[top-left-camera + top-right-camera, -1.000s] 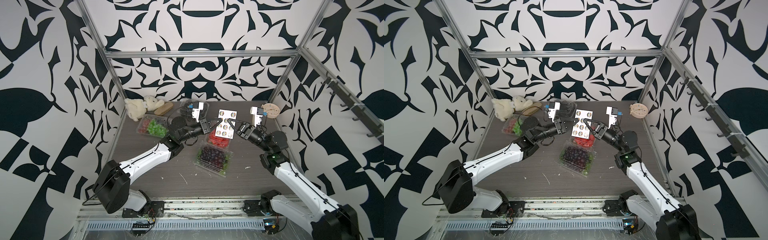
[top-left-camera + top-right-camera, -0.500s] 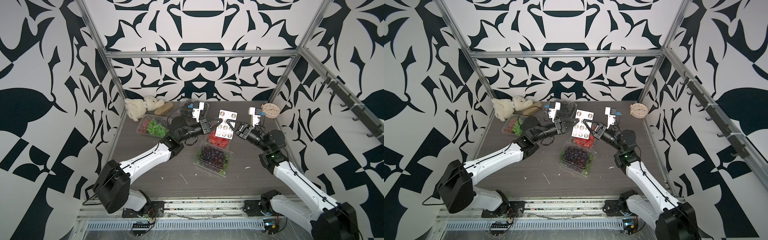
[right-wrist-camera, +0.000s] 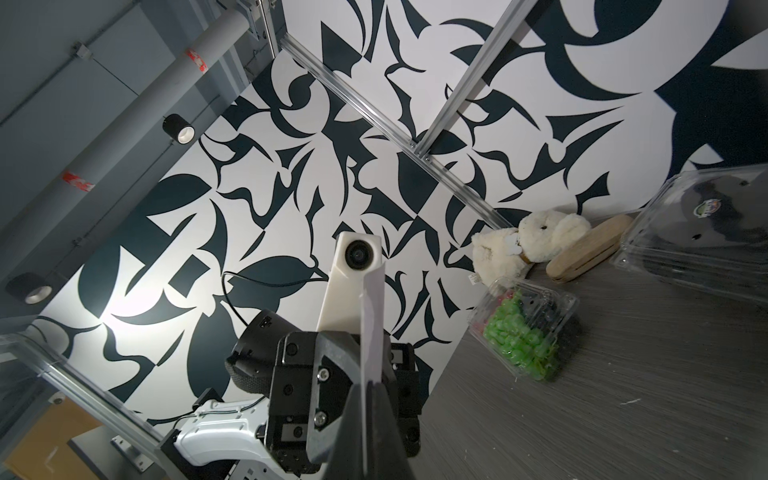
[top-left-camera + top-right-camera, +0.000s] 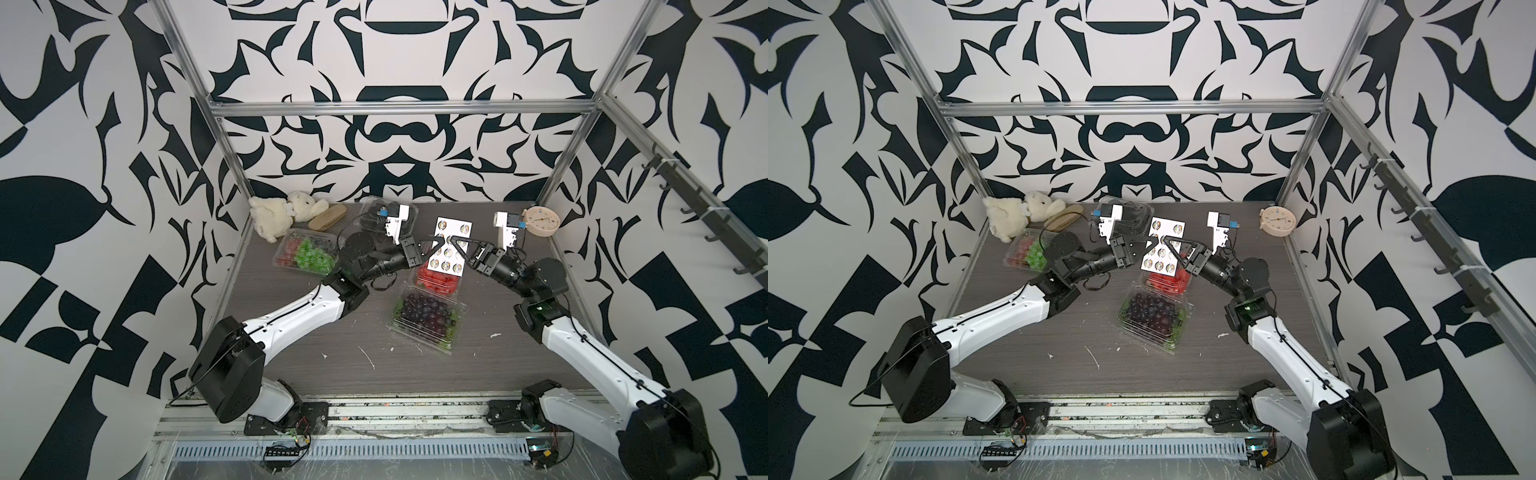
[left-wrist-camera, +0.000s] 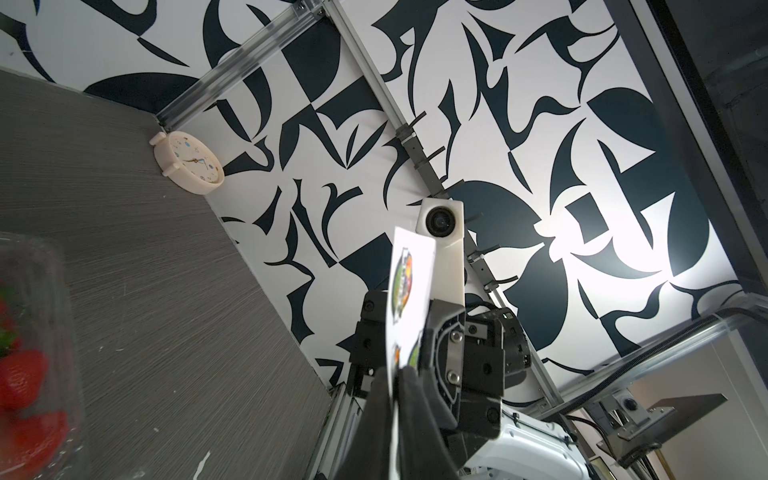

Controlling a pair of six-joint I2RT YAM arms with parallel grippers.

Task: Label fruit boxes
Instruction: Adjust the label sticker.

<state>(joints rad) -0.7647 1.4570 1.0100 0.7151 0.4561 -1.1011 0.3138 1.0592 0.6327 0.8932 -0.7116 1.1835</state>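
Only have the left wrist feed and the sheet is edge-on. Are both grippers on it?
Observer: Yes. In a top view the left gripper and the right gripper each pinch the sticker sheet from opposite sides. It is lifted off the table near the strawberry box.
Operator: Any box labelled yet? I only see strawberries.
Observer: The right wrist view shows the black berry box at the back with a round sticker on its lid.
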